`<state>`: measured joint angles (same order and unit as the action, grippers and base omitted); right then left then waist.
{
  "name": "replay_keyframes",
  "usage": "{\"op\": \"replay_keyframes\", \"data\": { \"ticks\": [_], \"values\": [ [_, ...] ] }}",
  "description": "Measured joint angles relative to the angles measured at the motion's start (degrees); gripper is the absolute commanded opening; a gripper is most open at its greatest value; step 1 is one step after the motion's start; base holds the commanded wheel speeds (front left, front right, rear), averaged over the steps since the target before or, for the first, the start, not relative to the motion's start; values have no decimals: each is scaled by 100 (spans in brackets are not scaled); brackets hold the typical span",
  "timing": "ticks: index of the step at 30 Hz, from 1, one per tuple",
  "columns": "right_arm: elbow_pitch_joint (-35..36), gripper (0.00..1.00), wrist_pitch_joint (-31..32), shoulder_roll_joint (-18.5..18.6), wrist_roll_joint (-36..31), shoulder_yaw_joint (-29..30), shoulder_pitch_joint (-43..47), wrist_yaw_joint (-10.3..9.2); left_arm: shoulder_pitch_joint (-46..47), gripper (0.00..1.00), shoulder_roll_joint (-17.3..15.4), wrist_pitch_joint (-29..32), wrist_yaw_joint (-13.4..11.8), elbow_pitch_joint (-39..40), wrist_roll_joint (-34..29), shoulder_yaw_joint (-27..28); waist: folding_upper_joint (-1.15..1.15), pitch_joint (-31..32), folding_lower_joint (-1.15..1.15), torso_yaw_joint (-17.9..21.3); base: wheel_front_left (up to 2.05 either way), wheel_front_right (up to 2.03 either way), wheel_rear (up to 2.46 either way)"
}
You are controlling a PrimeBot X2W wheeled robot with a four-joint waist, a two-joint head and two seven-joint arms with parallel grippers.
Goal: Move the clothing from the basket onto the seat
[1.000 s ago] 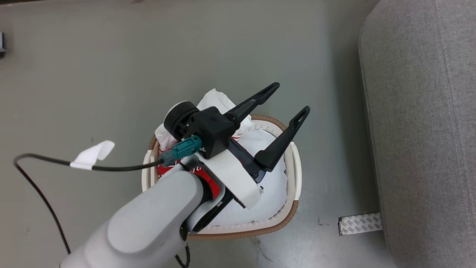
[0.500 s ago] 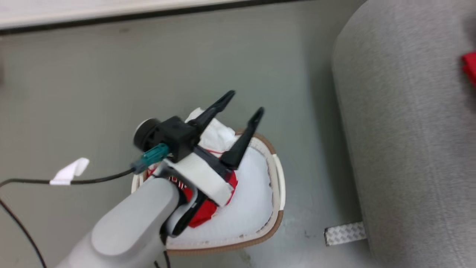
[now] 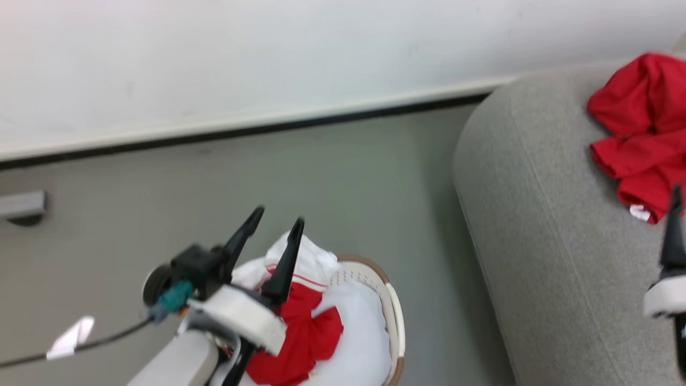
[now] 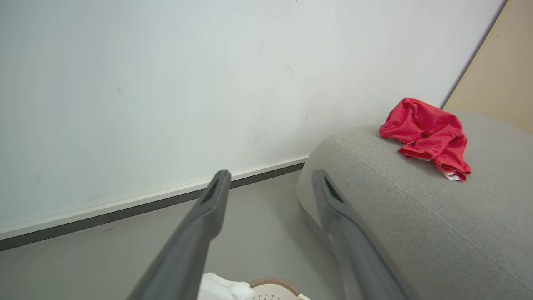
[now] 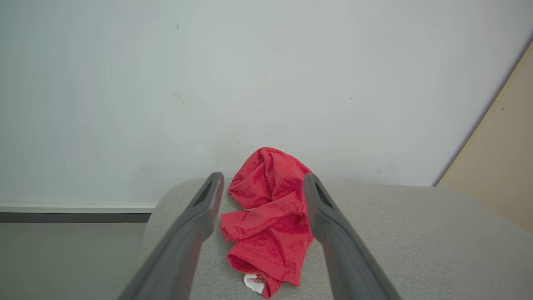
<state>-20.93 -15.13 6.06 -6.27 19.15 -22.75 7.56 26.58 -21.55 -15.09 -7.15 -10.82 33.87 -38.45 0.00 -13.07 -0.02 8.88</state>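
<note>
A white wall [image 3: 268, 53] with a dark skirting line meets a grey-green floor [image 3: 348, 177], and the big light-grey seat [image 3: 536, 241] takes the right side of our head view. On the seat's top, near the wall, we see a crumpled plain red garment [image 3: 638, 128] lying loose. The basket [image 3: 394, 316] stands on the floor near the seat, apart from it. Inside it we make out a white garment with red stripes [image 3: 305, 260] heaped at the far rim, a second red garment [image 3: 308, 338] below it, and a flat white pad [image 3: 359, 332] alongside. Our left pincer [image 3: 278, 217] hovers above the basket, fingers spread apart and empty, pointing toward the wall. Our right pincer [image 5: 263, 179] hangs over the seat, fingers likewise apart and gripping nothing; in its wrist view the plain red garment lies beyond them. A white tape tag [image 3: 69, 338] sits on a dark cable by the left wrist.
</note>
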Motion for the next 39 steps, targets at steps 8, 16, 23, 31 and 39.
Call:
{"op": "replay_keyframes", "data": {
  "ticks": [8, 16, 23, 31, 39],
  "values": [
    [488, 100, 0, -227, 118, -700, 1001, 0, -1123, 100, 252, -3, -98, 121, -661, 878, 0, 698, 0, -270, 0, 0, 0],
    [620, 100, -1, -318, 302, -1318, 1651, 0, -2098, 100, 583, -4, 122, 190, -1313, 1860, 0, 1205, 0, -491, 0, 0, 0],
    [559, 100, -1, -320, 754, -1715, 1914, 0, -2592, 100, 965, -4, 393, 216, -1778, 2523, 0, 1417, 0, -521, 0, 0, 0],
    [445, 100, -1, -323, 890, -1922, 1973, 0, -2861, 100, 1202, -4, 722, 222, -2087, 3032, 0, 1475, 1, -436, 0, 0, 0],
    [416, 100, -1, -322, 942, -1931, 1974, 0, -2886, 100, 1426, -4, 966, 222, -2338, 3293, 0, 1441, 1, -476, 0, 0, 0]
  ]
}}
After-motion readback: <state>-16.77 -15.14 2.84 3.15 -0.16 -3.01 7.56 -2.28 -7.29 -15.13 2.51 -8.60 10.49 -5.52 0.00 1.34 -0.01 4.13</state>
